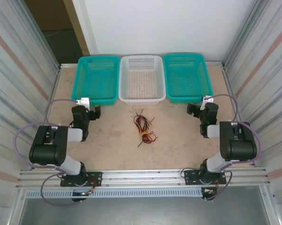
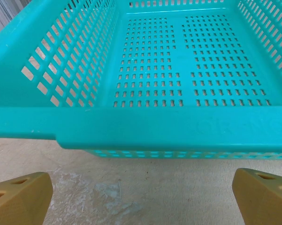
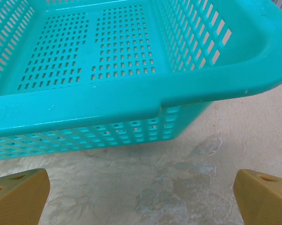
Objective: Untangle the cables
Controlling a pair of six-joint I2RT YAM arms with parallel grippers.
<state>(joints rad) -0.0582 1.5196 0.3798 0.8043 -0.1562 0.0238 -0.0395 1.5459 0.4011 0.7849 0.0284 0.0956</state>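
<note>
Cables tangled mid-way on the table, near the white basket.
Left gripper and right gripper gape wide, empty; each should pinch a different strand, then part gently.

Nothing here is actually readable. The closest thing is some faint raised marks moulded into the near rim of the right teal basket, the one right of the white basket, and they're too soft to make out. The left teal basket, on the white basket's other side, has a similar unreadable smudge on its near rim.
</note>
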